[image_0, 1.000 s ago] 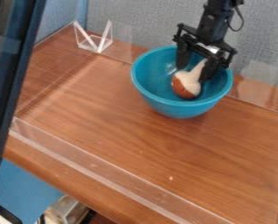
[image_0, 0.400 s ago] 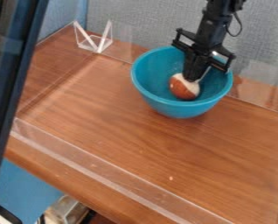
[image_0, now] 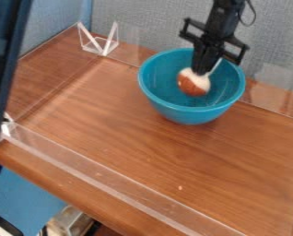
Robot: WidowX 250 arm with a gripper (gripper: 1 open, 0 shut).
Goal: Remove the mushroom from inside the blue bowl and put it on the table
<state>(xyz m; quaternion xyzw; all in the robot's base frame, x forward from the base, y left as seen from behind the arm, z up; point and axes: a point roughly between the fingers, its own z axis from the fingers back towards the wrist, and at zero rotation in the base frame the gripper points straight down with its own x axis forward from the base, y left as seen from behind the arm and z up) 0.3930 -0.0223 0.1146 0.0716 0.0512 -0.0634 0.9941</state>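
Observation:
The blue bowl (image_0: 193,90) stands on the brown table (image_0: 124,129) toward the back right. My gripper (image_0: 204,67) reaches straight down over the bowl's middle, shut on the cream stem of the mushroom (image_0: 193,83). The mushroom hangs cap-down from the fingers, its reddish-brown cap lifted off the bowl's floor and still below the rim.
Low clear acrylic walls (image_0: 99,175) edge the table at the front, left and right. A clear folded stand (image_0: 99,39) sits at the back left corner. A dark vertical post (image_0: 4,74) blocks the left side of the view.
The fingers closed on the mushroom's stem and then rose, lifting the mushroom off the bottom of the bowl. The bowl stayed in place.

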